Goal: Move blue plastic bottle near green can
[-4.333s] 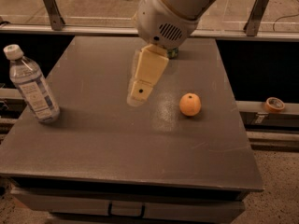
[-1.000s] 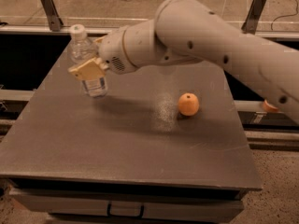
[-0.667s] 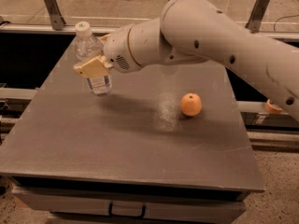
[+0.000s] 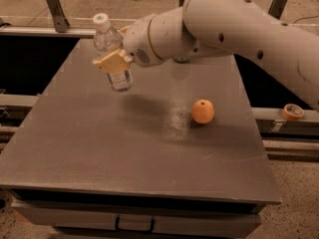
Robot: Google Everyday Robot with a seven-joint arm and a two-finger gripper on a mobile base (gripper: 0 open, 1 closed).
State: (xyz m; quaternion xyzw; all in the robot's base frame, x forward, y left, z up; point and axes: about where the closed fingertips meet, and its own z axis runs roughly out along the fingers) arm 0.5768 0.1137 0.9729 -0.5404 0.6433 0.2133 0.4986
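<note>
One grip has to last the whole carry, so the gripper [image 4: 112, 62], in the upper left of the frame, should travel level and slowly towards the upper middle, with the bottle [image 4: 120, 79] kept close to upright. The bottle leans a little, cap towards the upper left, and a quick swing could let it pivot between the fingers. I judge it best to hold its base clear of the surface [image 4: 99, 148] until it is next to the target, then lower it straight down and let go only once the base sits flat.

The gripper's tan fingers are closed across the middle of the bottle, one lying over the front of the label. The white cap shows above them and the clear lower body below. The bottle looks lifted off the surface, since a soft shadow lies to its lower right with no contact at the base.

Behind the gripper, the pale arm [image 4: 224, 19] sweeps across to the upper right. Just under it, at upper centre, a sliver of green peeks out, which I take to be the can [image 4: 181, 59]; most of it is hidden by the arm. It stands well to the right of the bottle. An orange [image 4: 203, 111] rests right of centre, apart from both. The set-down should stay clear of the orange and not knock the can.
</note>
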